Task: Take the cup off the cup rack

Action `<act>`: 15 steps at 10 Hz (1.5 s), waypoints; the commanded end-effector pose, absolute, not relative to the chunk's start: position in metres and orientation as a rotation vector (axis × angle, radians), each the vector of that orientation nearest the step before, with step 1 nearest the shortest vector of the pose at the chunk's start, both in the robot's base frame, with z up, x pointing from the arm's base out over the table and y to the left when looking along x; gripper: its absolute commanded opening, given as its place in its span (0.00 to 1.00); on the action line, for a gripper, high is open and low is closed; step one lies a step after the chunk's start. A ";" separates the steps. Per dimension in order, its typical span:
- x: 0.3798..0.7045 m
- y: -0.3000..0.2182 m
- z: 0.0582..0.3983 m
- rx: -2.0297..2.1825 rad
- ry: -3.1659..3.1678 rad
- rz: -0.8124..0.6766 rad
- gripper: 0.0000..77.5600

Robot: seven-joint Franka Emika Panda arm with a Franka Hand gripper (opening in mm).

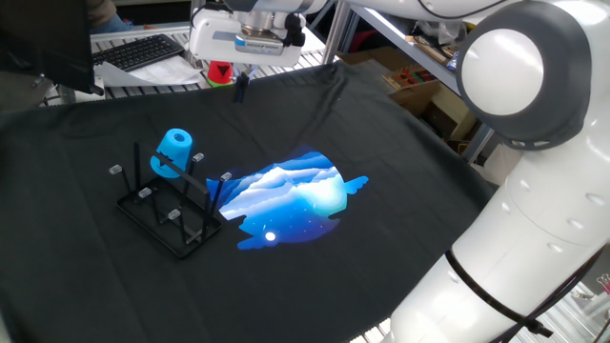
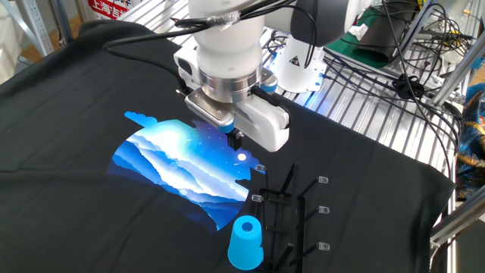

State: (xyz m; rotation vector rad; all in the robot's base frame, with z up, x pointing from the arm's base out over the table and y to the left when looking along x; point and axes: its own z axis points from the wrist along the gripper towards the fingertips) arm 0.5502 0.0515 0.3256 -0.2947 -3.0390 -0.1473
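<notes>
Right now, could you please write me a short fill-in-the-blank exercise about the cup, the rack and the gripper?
1. The cup has the colour ____.
2. The cup sits on a peg of the ____ wire rack.
3. The gripper holds ____.
4. The cloth under the rack is black with a ____ printed picture in the middle.

Missing words: blue; black; nothing; blue
</notes>
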 end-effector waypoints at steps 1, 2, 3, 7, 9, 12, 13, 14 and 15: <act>0.551 0.051 0.327 -0.301 -3.041 -0.167 0.00; 0.551 0.051 0.327 -0.314 -3.034 -0.200 0.00; 0.551 0.051 0.327 -0.324 -3.032 -0.211 0.00; 0.551 0.051 0.327 -0.339 -3.028 -0.213 0.00; 0.557 0.058 0.324 -0.352 -3.025 -0.203 0.00; 0.573 0.076 0.314 -0.401 -3.012 -0.193 0.00; 0.578 0.083 0.309 -0.416 -3.010 -0.185 0.00; 0.586 0.097 0.299 -0.441 -3.006 -0.179 0.00; 0.589 0.101 0.295 -0.442 -3.006 -0.168 0.00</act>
